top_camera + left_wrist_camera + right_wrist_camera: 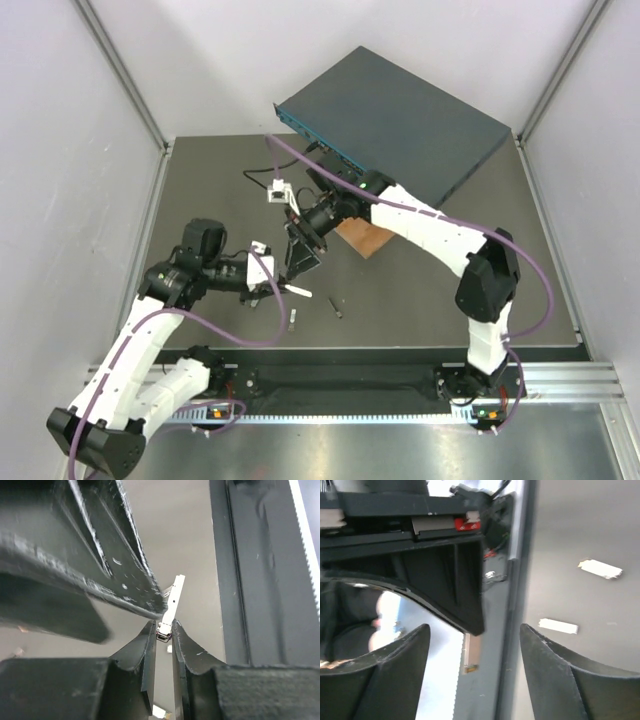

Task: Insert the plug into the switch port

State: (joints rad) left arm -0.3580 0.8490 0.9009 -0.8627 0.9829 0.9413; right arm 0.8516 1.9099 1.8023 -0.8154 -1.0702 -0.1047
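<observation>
Left tool (164,630) narrow — pinched on the metal end of the slim white plug (174,596), which sticks out past the fingertips. Right tool (474,629) wide, just beside the left one, above mid-bench (450,320). Switch (400,125) at far right of bench, set askew — teal socket face well apart from the plug, brown wooden block (365,240) near its front.

The desk (480,300) carries one switch (400,125) at its far right corner and one brown wooden board (365,238). Two arms (430,230) stand at the near edge, with one left end effector (165,630) and one right end effector (475,630). There is one plug (174,597), two loose white strips (558,626) and one small dark piece (337,306).
</observation>
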